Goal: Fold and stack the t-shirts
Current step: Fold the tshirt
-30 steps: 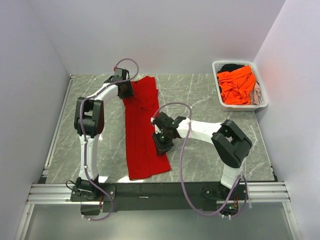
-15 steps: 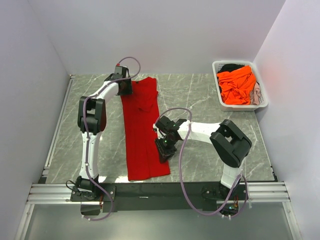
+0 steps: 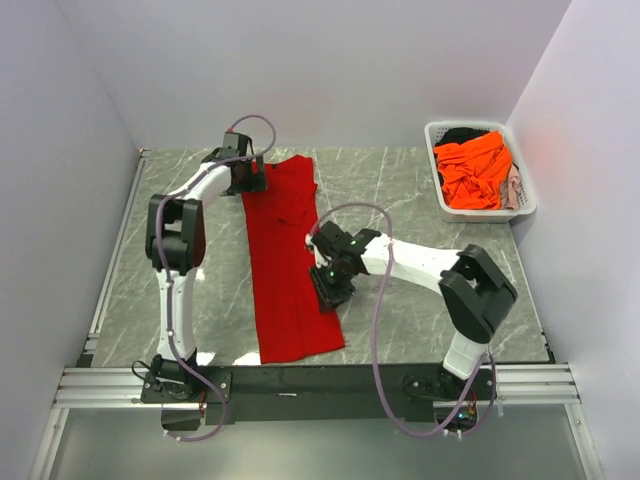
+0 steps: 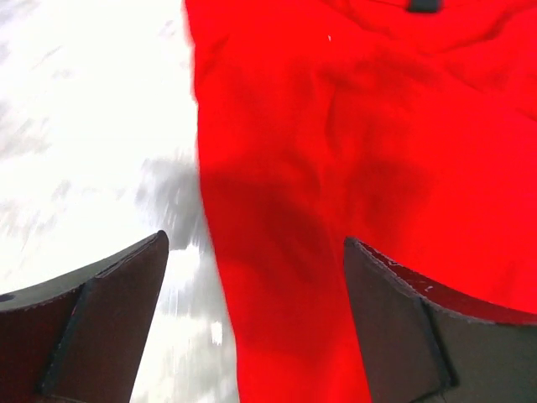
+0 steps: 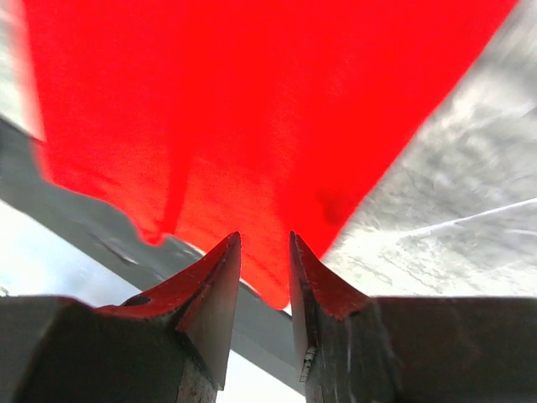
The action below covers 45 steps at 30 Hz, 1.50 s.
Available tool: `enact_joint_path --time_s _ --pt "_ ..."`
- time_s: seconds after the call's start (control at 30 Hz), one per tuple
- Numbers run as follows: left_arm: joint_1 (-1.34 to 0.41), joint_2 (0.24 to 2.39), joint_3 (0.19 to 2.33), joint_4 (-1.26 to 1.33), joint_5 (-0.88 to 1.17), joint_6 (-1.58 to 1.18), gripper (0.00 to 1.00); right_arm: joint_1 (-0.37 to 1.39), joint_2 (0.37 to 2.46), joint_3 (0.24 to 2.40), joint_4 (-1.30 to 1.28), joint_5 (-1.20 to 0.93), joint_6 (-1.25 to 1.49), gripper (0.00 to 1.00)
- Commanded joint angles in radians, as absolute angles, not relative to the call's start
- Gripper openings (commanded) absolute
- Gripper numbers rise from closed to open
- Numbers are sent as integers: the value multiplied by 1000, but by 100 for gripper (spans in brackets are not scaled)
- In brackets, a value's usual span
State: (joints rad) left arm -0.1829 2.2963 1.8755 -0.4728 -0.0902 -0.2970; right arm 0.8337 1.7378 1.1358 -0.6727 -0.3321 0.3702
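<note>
A bright red t-shirt (image 3: 290,265) lies on the table as a long narrow strip running from the back to the front edge. My left gripper (image 3: 254,179) is open at the strip's far left corner; in the left wrist view (image 4: 253,243) its jaws stand wide apart over the red cloth's (image 4: 352,151) left edge. My right gripper (image 3: 331,288) is over the strip's right edge. In the right wrist view (image 5: 260,248) its jaws stand a narrow gap apart, with the red cloth (image 5: 252,109) and its near corner showing through the gap and nothing pinched.
A white slotted basket (image 3: 528,205) at the back right holds a vivid orange shirt (image 3: 475,172), a dark one (image 3: 462,133) and a pale one (image 3: 514,186). The grey marble table (image 3: 420,190) ends at a dark front rail (image 3: 320,380). White walls close three sides.
My right gripper slid toward the front edge along the shirt's right side, then came back a little. The left gripper shifted only slightly at the far corner. The shirt's near right corner spread outward a little.
</note>
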Motion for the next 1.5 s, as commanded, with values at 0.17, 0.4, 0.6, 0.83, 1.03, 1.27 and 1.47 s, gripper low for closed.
enact_joint_path --time_s 0.17,0.4,0.6,0.83,1.03,1.27,1.47 --pt "-186 1921 1594 -477 -65 -587 85 835 1598 1189 -571 -267 411 37" --pt "-273 1773 1270 -400 -3 -707 69 827 1578 1097 -477 -290 443 36" --pt "-336 1753 1134 -391 3 -744 50 802 1614 1034 -439 -290 453 33" --pt "-336 1753 1045 -431 -95 -744 44 772 1704 983 -431 -318 477 32" --pt "-330 1741 1028 -459 -166 -724 45 736 1738 957 -455 -331 500 32" --pt "-333 1706 1068 -472 -133 -715 68 732 1686 960 -479 -327 488 32" --pt "-333 1641 1124 -500 -115 -706 77 732 1579 982 -494 -284 466 33"
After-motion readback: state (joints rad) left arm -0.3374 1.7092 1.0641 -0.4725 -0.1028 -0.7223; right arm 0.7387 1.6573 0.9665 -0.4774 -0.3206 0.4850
